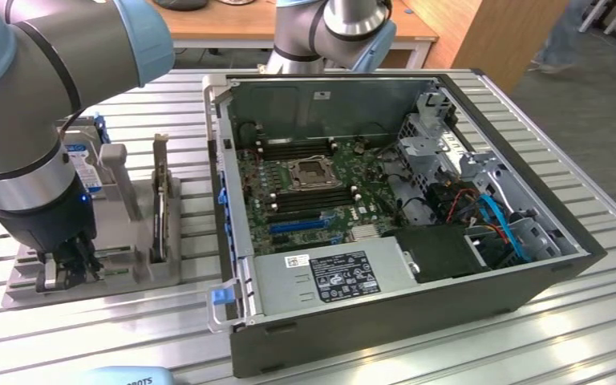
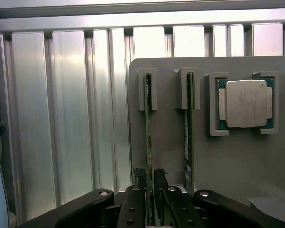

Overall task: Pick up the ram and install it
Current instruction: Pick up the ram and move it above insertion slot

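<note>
The gripper [image 2: 149, 179] is hanging low over the grey parts holder [image 2: 168, 142], and the ram [image 2: 147, 135] is sitting directly beneath it, between the two fingers [image 2: 138, 175]. The stick is standing on its thin edge in a slot of the holder. Its long axis is running straight out from under the gripper toward the end bracket, so the fingers are facing its two flat sides and closing would be across its thickness. The fingers are standing partway apart, one on each side of the board. A sliver of gap is showing on one side, so I judge that they are straddling the stick rather than pinching it.

A second memory stick [image 2: 189, 137] is standing parallel in the neighbouring slot, just beside the first and outside the fingers. Further along the holder the processor [image 2: 246, 103] is lying flat in its own corner brackets, well clear of the gripper.

From across the room, the gripper [image 1: 67, 273] is working at the holder on the exterior view's left. The open computer case [image 1: 394, 329] is lying on the slotted aluminium table [image 1: 597, 313] to the exterior view's right. Its motherboard [image 1: 308, 188] is facing up, and the memory slots beside the processor socket [image 1: 316, 172] are looking unfilled, so the ram is not yet installed.
</note>
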Motion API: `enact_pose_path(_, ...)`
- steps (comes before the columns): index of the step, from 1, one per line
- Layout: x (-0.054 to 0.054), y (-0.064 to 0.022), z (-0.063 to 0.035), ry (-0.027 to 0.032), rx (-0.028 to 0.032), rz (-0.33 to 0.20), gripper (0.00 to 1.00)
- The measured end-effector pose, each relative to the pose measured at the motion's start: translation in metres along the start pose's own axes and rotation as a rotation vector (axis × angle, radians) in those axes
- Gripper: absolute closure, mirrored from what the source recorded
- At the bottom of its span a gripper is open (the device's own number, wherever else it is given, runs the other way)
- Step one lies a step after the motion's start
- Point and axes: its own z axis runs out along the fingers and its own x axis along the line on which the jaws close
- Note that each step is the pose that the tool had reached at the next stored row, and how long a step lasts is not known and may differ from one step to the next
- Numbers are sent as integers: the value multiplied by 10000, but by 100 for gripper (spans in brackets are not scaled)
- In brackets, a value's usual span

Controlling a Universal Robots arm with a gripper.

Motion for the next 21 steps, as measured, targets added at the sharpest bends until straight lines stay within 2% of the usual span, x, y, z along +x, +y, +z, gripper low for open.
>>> enact_pose_path(7,0,0,0,0,0,0,80)
enact_pose_path(8,0,0,0,0,0,0,86)
enact_pose_path(9,0,0,0,1,0,0,88)
enact_pose_path(21,0,0,0,0,0,0,88)
